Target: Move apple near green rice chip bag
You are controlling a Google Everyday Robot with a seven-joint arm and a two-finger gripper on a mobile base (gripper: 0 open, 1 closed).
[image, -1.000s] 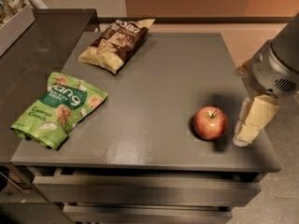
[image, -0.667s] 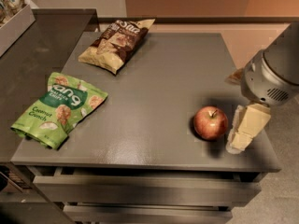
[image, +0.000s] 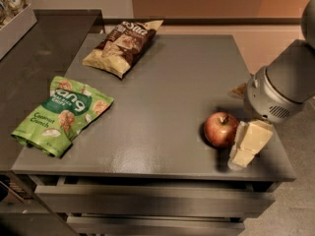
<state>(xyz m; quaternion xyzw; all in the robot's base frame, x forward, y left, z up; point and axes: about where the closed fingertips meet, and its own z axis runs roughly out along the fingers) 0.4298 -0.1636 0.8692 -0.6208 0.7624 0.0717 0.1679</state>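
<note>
The red apple (image: 221,129) with a short stem sits on the grey table (image: 167,92) near its front right corner. My gripper (image: 247,145), with cream-coloured fingers, hangs from the grey arm at the right edge and is right beside the apple on its right, low over the table. The green rice chip bag (image: 61,113) lies flat at the table's front left, far from the apple.
A brown and cream chip bag (image: 124,44) lies at the table's back left. A dark counter (image: 34,58) adjoins the table on the left. Drawer fronts (image: 147,200) sit below the table's front edge.
My gripper has moved left and down, closing in on the apple's right side. The apple and both bags have not moved.
</note>
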